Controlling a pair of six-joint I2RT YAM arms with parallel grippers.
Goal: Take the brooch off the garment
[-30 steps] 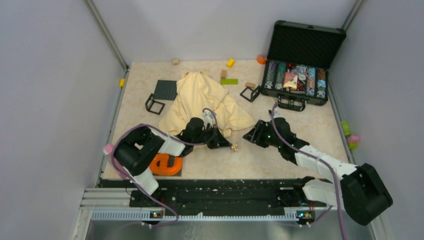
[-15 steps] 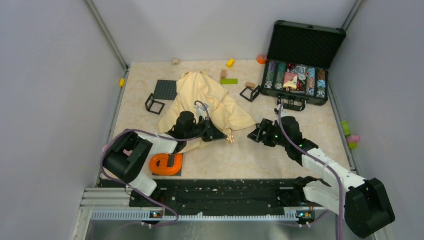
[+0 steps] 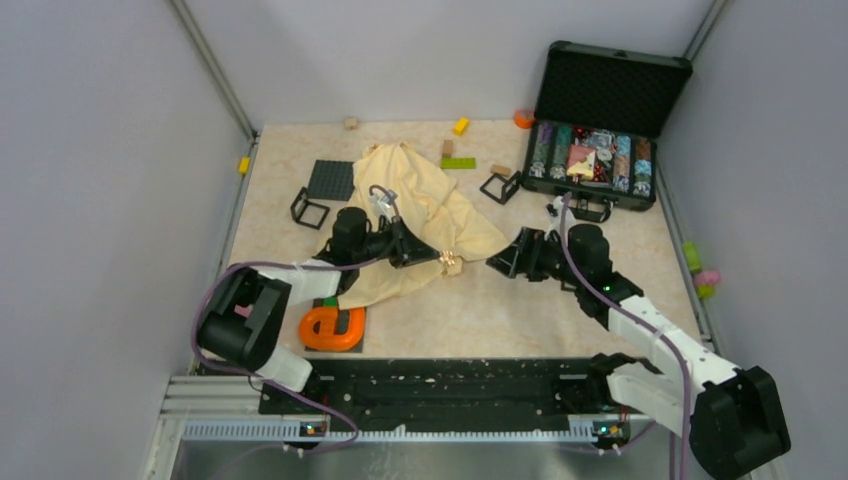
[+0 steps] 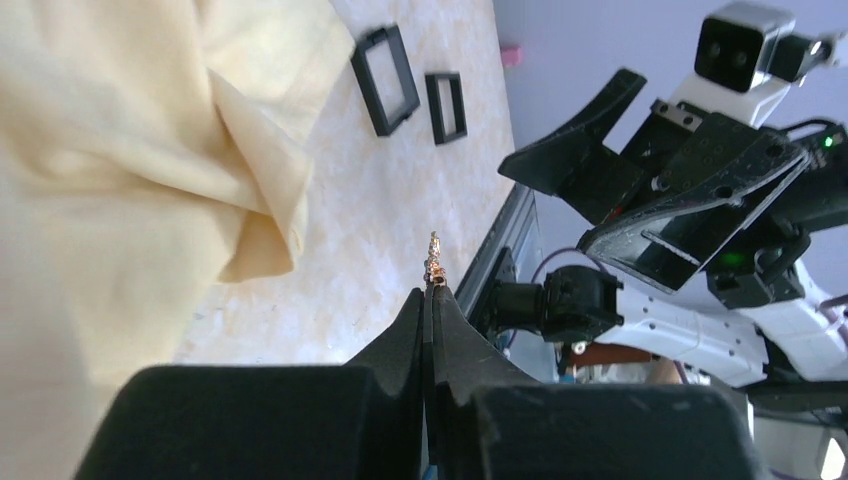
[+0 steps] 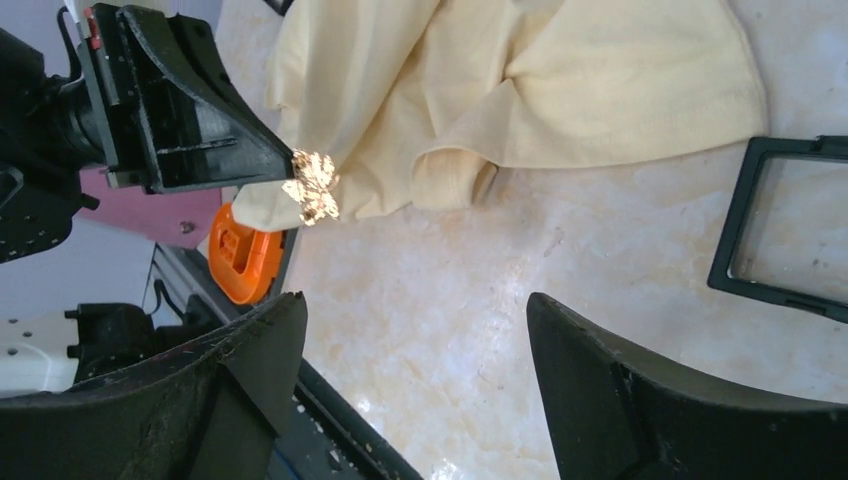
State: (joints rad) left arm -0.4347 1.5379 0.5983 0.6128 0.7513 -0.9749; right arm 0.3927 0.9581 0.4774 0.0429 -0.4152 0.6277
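From above, the left arm lies low, its forearm reaching rightward over the near hem of the garment (image 3: 400,190). The left gripper (image 3: 440,258) is near the table's middle, with the brooch (image 3: 452,263) at its tip. The right arm stretches leftward, and the right gripper (image 3: 500,265) faces the brooch from just beside it.

In the left wrist view, the fingers (image 4: 415,320) are pinched tight on the brooch, which is clear of the cloth.

In the right wrist view, the right jaws are spread wide and hold nothing.
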